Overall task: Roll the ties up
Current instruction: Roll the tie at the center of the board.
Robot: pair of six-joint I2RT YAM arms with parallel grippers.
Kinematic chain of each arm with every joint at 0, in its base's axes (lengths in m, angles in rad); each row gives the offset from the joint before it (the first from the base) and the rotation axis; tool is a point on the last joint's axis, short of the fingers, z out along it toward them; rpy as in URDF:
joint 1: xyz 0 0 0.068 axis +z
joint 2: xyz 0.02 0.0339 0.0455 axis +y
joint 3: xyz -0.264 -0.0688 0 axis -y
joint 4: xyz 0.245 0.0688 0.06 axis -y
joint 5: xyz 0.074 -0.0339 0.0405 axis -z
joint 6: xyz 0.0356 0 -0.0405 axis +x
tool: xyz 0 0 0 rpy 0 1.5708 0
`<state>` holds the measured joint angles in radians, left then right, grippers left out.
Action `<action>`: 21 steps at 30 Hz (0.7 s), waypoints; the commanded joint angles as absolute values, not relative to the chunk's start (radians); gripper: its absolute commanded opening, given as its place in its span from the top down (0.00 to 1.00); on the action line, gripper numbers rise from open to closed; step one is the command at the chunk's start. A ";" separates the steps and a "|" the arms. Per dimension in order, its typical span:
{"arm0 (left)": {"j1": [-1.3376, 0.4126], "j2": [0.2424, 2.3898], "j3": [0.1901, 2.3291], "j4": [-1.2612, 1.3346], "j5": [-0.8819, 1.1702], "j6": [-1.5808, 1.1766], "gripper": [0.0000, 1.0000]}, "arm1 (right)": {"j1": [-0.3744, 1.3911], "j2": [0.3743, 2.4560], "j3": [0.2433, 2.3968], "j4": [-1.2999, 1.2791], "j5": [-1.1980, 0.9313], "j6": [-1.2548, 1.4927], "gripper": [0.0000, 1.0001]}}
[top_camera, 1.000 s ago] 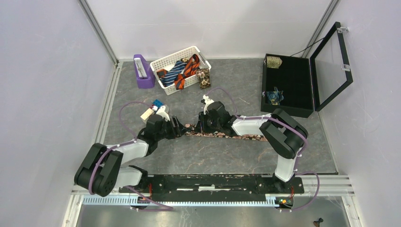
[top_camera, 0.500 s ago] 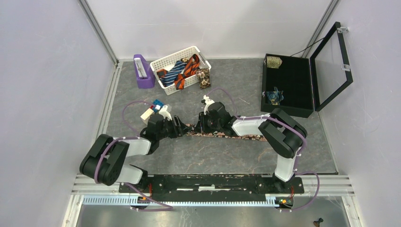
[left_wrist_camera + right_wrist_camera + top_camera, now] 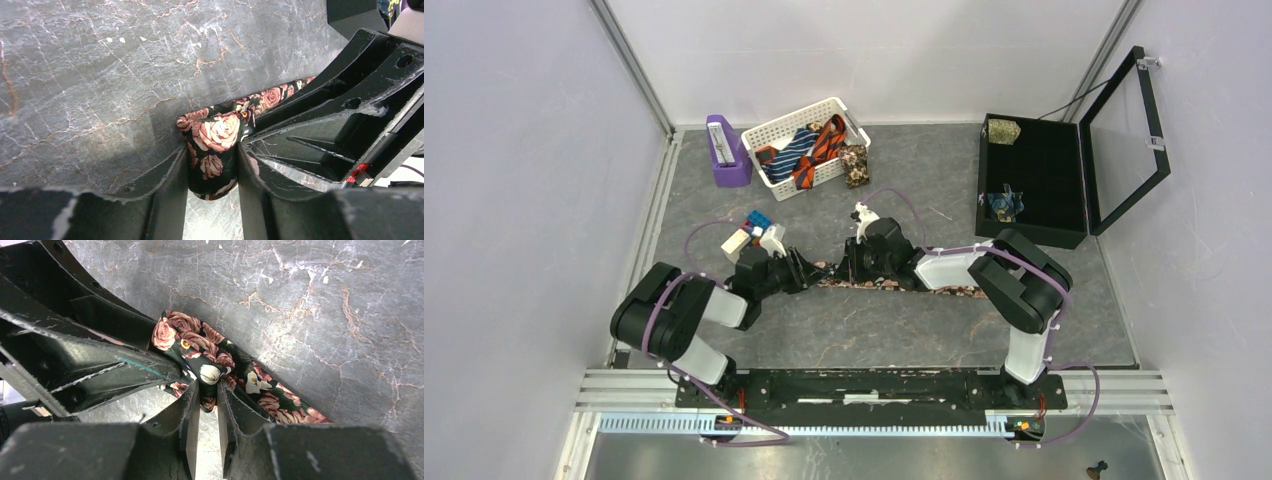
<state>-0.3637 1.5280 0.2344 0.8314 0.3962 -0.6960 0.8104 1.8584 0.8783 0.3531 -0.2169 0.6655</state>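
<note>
A dark tie with pink-cream roses point(image 3: 894, 285) lies stretched along the table, its left end rolled up between my two grippers. My left gripper point(image 3: 809, 270) is shut on the rolled end point(image 3: 214, 150); the fabric fills the gap between its fingers. My right gripper point(image 3: 846, 265) faces it and is shut on a fold of the same tie point(image 3: 207, 375). The rest of the tie point(image 3: 280, 400) trails away to the right. Each wrist view shows the other gripper's black fingers close by. Other ties, navy-white striped point(image 3: 789, 155), orange-black striped point(image 3: 819, 145) and tan floral point(image 3: 855, 165), sit at the white basket.
A white basket point(image 3: 776, 132) and a purple holder point(image 3: 724, 150) stand at the back left. Toy blocks point(image 3: 746, 232) lie just behind my left arm. An open black case point(image 3: 1049, 180) at the back right holds two rolled ties point(image 3: 1004, 205).
My left arm's base link has swung to the right, nearer the gripper. Both grippers have stayed on the tie's rolled end with barely any shift.
</note>
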 commanded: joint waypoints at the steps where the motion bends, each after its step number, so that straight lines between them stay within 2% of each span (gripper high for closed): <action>1: -0.369 1.603 0.198 0.944 0.466 -0.783 0.60 | 0.811 1.899 0.850 0.317 -0.187 0.645 0.76; 4: -0.371 1.603 0.198 0.953 0.464 -0.789 0.73 | 0.811 1.894 0.850 0.317 -0.187 0.644 0.75; 7: -0.373 1.549 0.215 0.866 0.439 -0.755 0.85 | 0.811 1.885 0.853 0.317 -0.198 0.643 0.69; 11: -0.386 1.436 0.256 0.655 0.372 -0.674 0.90 | 0.791 1.844 0.847 0.336 -0.227 0.624 0.57; 13: -0.396 1.368 0.285 0.523 0.318 -0.633 0.92 | 0.769 1.812 0.842 0.342 -0.249 0.620 0.55; 16: -0.407 1.296 0.325 0.358 0.246 -0.581 0.93 | 0.752 1.753 0.842 0.329 -0.248 0.604 0.53; 21: -0.448 1.261 0.367 0.249 0.151 -0.567 0.95 | 0.752 1.690 0.831 0.331 -0.248 0.609 0.53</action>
